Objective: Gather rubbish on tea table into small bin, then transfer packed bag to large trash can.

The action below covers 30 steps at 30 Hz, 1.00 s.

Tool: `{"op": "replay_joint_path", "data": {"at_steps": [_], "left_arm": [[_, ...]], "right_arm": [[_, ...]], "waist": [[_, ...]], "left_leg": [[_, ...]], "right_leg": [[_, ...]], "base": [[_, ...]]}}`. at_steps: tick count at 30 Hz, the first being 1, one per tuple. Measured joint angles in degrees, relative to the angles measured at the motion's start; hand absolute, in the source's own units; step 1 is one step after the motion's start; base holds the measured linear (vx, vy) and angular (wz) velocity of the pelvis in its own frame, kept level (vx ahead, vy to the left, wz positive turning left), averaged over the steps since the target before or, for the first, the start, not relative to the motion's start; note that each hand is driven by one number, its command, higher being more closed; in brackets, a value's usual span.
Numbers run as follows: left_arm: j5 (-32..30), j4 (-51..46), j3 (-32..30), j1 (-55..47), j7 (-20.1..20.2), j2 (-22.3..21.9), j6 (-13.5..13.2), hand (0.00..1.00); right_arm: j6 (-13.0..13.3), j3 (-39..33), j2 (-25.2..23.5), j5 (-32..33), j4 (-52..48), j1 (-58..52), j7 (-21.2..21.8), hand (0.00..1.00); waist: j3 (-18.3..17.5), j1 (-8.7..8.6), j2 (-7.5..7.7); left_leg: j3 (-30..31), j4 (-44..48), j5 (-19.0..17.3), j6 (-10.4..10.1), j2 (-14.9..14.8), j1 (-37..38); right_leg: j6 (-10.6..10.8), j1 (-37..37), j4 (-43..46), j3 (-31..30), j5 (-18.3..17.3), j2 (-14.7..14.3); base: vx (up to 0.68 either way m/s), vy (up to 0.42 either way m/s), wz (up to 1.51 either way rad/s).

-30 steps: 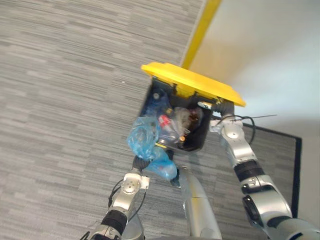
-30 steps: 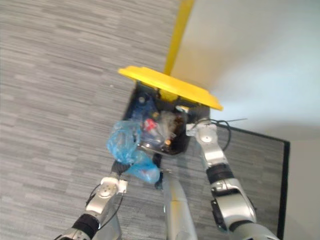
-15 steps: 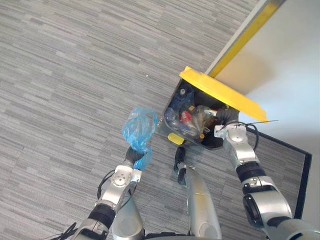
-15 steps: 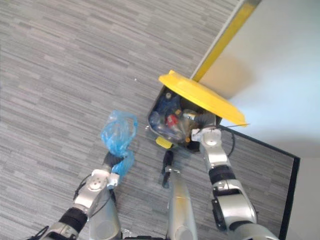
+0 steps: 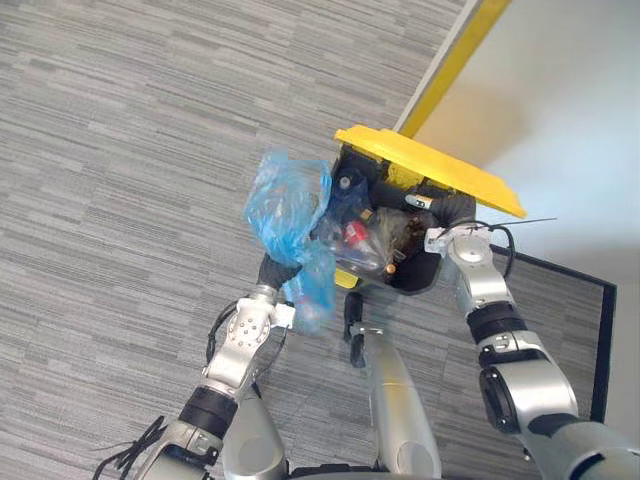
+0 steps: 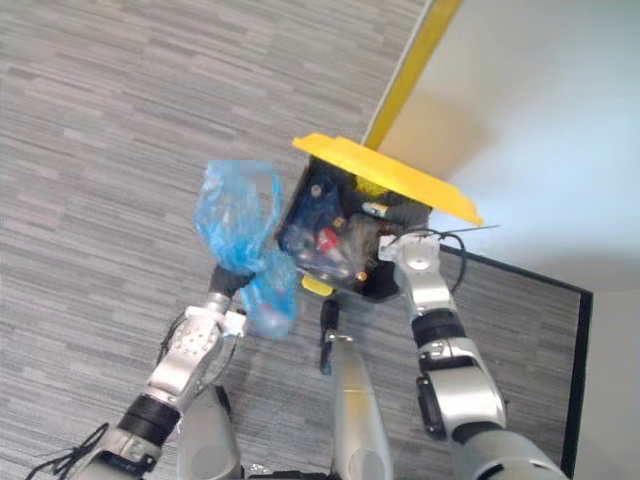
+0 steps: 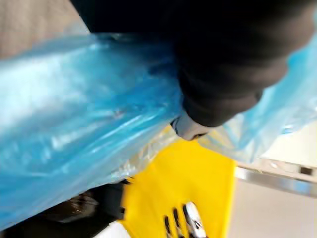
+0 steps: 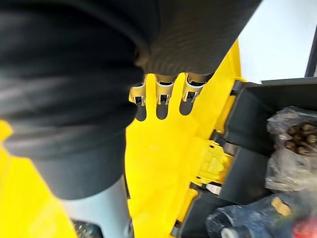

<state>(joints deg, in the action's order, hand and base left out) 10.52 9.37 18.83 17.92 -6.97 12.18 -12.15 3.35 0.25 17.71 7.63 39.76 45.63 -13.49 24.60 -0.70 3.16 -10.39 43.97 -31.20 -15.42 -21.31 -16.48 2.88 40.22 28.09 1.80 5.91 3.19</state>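
**Left eye view.** Blue rubbish bag (image 5: 288, 210), held aloft over grey carpet floor (image 5: 120, 200), just left of the open mouth of large trash can (image 5: 405, 275). Left hand (image 5: 274, 272) clenched round the bag's gathered neck, loose tail hanging below. Can black, filled with mixed rubbish (image 5: 365, 235). Yellow lid (image 5: 430, 172) tipped up on the far side. Right hand (image 5: 447, 208) tucked under the lid at the can's right. White wall (image 5: 560, 90) beyond.

**Right eye view.** Same layout. Yellow strip (image 6: 405, 75) along the foot of the wall, running far from the can.

**Left wrist view.** Blue film bunched tight against the hand's dark cover, with the lid past it.

**Right wrist view.** Fingers (image 8: 159, 96) straight, side by side, flat against the lid's inner face. Black can interior and wrapped rubbish alongside.
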Motion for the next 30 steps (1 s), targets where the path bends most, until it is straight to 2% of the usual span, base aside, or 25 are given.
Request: {"op": "replay_joint_path", "data": {"at_steps": [9, 16, 22, 24, 28, 30], "left_arm": [[0.8, -3.4, 1.4, 10.2, -1.3, -0.2, -1.1, 1.0], [0.5, -4.0, 2.9, 16.3, -3.3, -1.1, -1.1, 1.0], [-0.5, -4.0, 5.4, 20.0, -4.2, -4.8, -1.1, 1.0], [-1.3, -2.8, 5.8, 20.0, -4.1, -6.2, -1.1, 1.0], [-1.6, 2.1, 5.9, 20.9, -4.1, -7.8, -0.3, 1.0], [-3.2, 8.0, 5.6, 22.9, -4.3, -8.5, 1.4, 1.0]], "right_arm": [[-0.7, 0.6, 1.8, -1.0, 2.9, 6.7, 0.1, 0.0], [-1.2, 0.6, 3.2, -0.9, 2.8, 10.9, 0.0, 0.0], [-1.9, 0.1, 3.1, -0.8, -2.7, 10.3, 0.0, 0.0], [-2.2, 0.1, 2.7, -0.8, -5.4, 9.6, 0.0, 0.0], [-2.6, 0.0, 2.3, -0.8, -7.7, 9.1, 0.1, 0.0], [-2.6, 0.0, 1.7, -0.8, -9.9, 8.6, -0.1, 0.0]], "waist": [[-0.1, -2.0, -0.42], [-0.5, -2.35, -1.18], [-1.4, -2.2, -2.18], [-1.8, -2.01, -2.86], [-1.9, -1.91, -2.93], [-2.0, -1.93, -2.94]], "left_leg": [[0.0, -4.8, 0.4, -0.7, 0.9, 2.9], [-0.8, -7.3, 0.7, -0.9, 1.0, 3.1], [-2.5, -8.1, 0.7, -0.9, 0.8, 3.4], [-3.3, -8.6, 0.7, -0.9, 0.7, 3.4], [-4.6, -8.6, 0.7, -0.9, 0.6, 3.3], [-5.2, -8.2, 0.7, -0.9, 0.2, 2.4]], "right_leg": [[-0.5, 0.9, 0.5, -1.7, -0.8, -1.7], [-0.7, 2.8, 0.6, -2.9, -1.0, -2.8], [-1.0, 3.9, 0.7, -3.3, -1.2, -3.2], [-1.1, 4.5, 0.7, -3.4, -1.3, -3.2], [-1.1, 5.7, 1.4, -3.3, -1.3, -3.3], [-1.3, 6.7, 1.7, -3.1, -1.4, -3.2]], "base": [[0.07, -0.03, -0.12], [0.06, -0.019, -0.11], [0.04, 0.003, -0.09], [0.05, -0.007, -0.11], [0.03, -0.001, -0.09], [0.02, -0.005, -0.04]]}}
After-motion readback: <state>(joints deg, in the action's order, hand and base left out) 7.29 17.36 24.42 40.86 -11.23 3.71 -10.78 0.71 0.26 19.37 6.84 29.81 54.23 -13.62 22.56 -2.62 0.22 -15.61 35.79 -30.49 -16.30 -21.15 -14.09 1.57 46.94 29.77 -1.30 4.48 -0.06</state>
